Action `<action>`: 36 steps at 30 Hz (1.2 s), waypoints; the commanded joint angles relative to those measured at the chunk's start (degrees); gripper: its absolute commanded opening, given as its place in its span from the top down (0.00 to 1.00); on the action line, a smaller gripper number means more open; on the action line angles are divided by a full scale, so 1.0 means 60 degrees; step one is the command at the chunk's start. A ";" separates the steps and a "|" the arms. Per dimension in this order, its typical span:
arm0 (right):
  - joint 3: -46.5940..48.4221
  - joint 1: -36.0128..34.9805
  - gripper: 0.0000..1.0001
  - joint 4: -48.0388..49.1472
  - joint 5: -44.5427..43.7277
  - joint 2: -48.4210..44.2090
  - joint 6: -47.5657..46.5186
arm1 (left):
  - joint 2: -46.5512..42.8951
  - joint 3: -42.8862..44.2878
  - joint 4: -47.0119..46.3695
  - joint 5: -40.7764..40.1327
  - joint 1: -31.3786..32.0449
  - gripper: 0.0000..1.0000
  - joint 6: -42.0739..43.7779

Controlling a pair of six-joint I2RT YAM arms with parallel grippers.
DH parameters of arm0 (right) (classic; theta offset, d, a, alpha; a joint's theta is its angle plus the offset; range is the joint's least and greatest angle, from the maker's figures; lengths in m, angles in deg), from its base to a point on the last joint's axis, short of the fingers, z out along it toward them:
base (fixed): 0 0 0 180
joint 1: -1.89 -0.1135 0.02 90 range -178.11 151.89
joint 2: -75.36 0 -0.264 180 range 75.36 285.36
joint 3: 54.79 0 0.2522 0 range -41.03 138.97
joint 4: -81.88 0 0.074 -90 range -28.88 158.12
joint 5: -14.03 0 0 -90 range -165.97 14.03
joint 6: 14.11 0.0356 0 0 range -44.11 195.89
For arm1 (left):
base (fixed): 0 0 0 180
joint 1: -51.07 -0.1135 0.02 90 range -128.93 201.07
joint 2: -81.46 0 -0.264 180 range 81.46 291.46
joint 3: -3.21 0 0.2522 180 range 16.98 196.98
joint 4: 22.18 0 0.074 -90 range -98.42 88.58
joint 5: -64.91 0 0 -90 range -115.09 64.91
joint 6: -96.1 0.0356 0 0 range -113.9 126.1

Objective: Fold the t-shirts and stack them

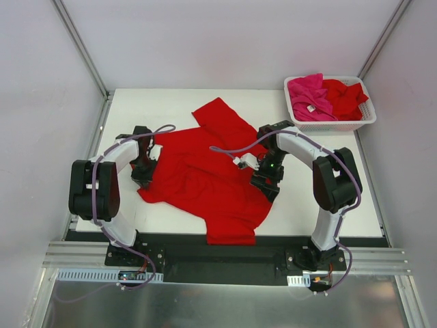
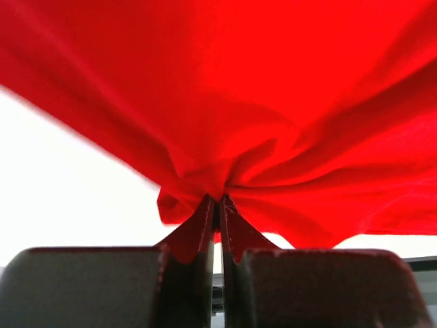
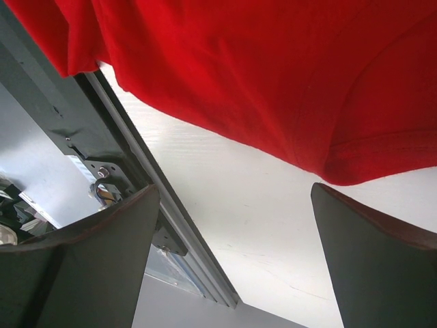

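White walls close in the counter (image 1: 328,198) on three sides, and from where I stand one red t-shirt (image 1: 205,171) sprawls across its middle, rumpled and skewed, a sleeve reaching toward the far side and its other sleeve hanging just over the near edge. Nothing about it is folded yet.

At the shirt's left edge the left claw (image 2: 216,199) is pressed together with a tuck of red cloth pinched between its tips. Creases fan out from that pinch, so the fabric is gathered there and lifted a little clear of the white surface. I take that hold as a way to drag or raise this side and spread the shirt flat before any folding.

On the right, the right claw (image 3: 234,198) hangs spread wide and holds nothing, bare counter showing between its fingers and the shirt's stitched edge just beyond them. It looks posed to take the opposite side, so the two arms can pull the cloth taut together.

Far right, a white slotted basket (image 1: 331,126) keeps the waiting laundry out of the work area: a magenta t-shirt (image 1: 307,92) with a small white label, and another red t-shirt (image 1: 345,96) bunched beside it.
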 commanded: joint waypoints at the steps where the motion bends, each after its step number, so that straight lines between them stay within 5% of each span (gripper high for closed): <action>1: -0.0078 -0.0055 0.04 -0.0332 0.0312 -0.0262 -0.0053 | -0.0890 0.0492 0.0503 -0.0677 -0.0105 0.99 0.0478; 9: -0.0400 -0.0070 0.04 0.0254 0.0282 -0.0145 0.0475 | -0.1550 0.1401 0.0885 -0.1483 -0.0251 0.95 0.1548; 24: 0.0141 -0.0172 0.04 0.1645 0.0121 -0.0336 0.1793 | -0.1858 0.0274 0.1354 -0.0589 -0.0442 0.92 0.1944; 36: 0.0875 -0.1007 0.04 0.2186 0.0794 0.0088 0.2190 | -0.1683 0.1342 0.1354 -0.0707 -0.1306 0.92 0.2179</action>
